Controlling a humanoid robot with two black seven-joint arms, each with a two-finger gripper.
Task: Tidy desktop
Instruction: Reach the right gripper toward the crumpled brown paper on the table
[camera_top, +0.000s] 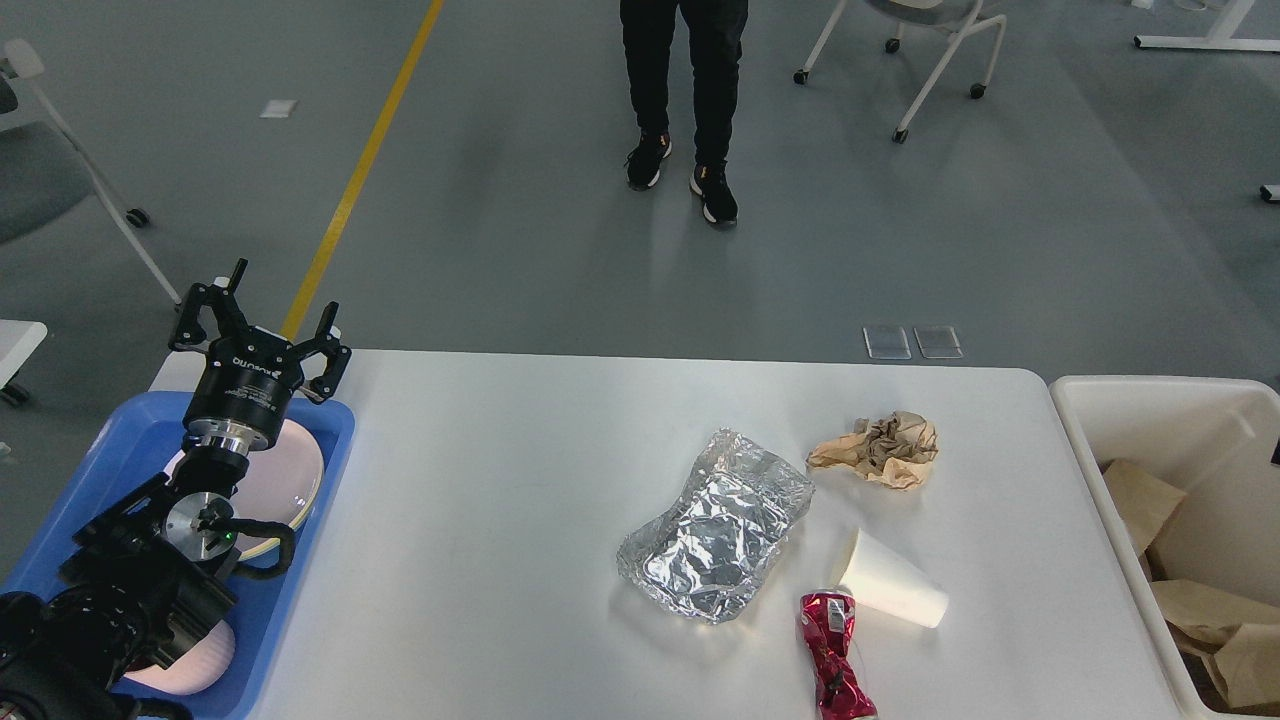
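A white desktop (480, 520) fills the view, litter grouped at its right beside a cream bin (1100, 400), likely for disposal; the left gripper (262, 325) is held spread and empty over a blue tray (330, 440); the right gripper is not seen

We note the cream bin (1100, 420) cut off at the right edge, the red wrapper (835, 670) and blue tray (300, 600) clipped at the bottom, and our left arm partly covering the pink plates (290, 480).
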